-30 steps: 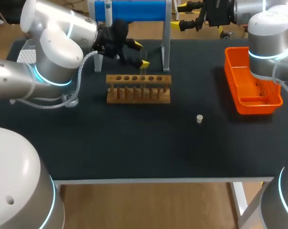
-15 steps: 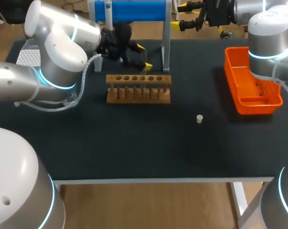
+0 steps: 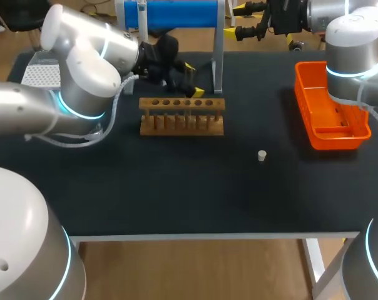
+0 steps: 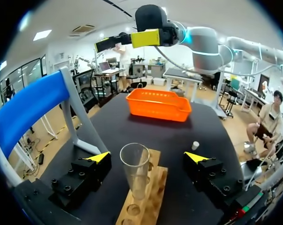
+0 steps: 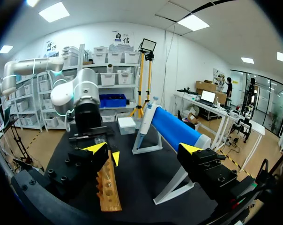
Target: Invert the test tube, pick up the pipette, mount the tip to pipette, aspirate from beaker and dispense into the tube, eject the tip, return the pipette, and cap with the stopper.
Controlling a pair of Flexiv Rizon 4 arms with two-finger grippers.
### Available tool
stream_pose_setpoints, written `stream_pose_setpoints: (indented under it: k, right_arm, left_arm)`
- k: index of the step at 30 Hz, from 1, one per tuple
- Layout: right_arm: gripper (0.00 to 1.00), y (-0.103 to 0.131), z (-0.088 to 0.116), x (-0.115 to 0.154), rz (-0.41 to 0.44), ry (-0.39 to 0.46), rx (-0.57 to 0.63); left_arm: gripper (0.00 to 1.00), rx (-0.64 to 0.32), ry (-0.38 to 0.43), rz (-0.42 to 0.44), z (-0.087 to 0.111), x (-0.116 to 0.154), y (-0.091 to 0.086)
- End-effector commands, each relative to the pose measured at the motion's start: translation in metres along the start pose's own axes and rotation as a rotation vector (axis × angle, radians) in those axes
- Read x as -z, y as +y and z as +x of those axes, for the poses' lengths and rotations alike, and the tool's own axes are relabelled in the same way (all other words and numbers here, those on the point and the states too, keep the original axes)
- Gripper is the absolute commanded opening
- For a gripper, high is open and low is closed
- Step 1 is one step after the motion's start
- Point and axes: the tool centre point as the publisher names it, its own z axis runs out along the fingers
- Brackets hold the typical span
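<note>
A clear test tube (image 4: 135, 169) stands mouth-up in the wooden rack (image 4: 142, 205), between the fingers of my left gripper (image 4: 148, 157). That gripper is open, both yellow tips well clear of the glass. In the head view my left gripper (image 3: 193, 78) hovers at the back of the rack (image 3: 181, 116). The pipette (image 3: 142, 15) hangs on the blue stand (image 3: 176, 14). A small white stopper (image 3: 261, 155) lies on the black table. My right gripper (image 3: 242, 20) is open and empty, high at the far edge to the right of the stand.
An orange bin (image 3: 330, 106) sits at the right side of the table. A white tip box (image 3: 39, 74) stands at the far left behind my left arm. The stand's metal leg (image 3: 218, 59) is right beside the left gripper.
My left gripper has shifted right and slightly nearer, closing in around the tube in the rack. The right arm has kept still.
</note>
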Motion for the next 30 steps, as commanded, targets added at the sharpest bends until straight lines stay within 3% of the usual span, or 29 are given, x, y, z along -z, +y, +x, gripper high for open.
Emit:
stream_pose_setpoints:
  k: [1, 30]
  right_arm:
    - [1.00, 0.001, -0.001, 0.001, 0.005, 0.004, -0.001]
    - [1.00, 0.001, -0.001, 0.001, 0.005, 0.004, -0.001]
  left_arm:
    - [1.00, 0.000, 0.011, -0.011, -0.005, -0.006, -0.001]
    - [1.00, 0.012, 0.036, -0.018, -0.006, -0.022, 0.012]
